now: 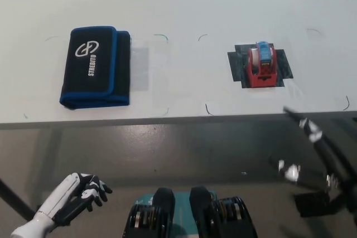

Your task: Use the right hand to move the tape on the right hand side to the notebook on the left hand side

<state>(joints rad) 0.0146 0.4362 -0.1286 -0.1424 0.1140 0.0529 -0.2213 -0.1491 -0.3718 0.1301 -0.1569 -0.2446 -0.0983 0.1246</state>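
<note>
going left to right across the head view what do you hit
white left hand low down below the table edge → black and blue notebook on the white table → red tape dispenser on a dark patch → black right hand, blurred

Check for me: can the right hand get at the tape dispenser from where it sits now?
Probably yes. The right hand is blurred, below the table edge, almost under the tape dispenser. Nothing stands between them or near the dispenser; the notebook lies far left. The left hand rests low.
</note>
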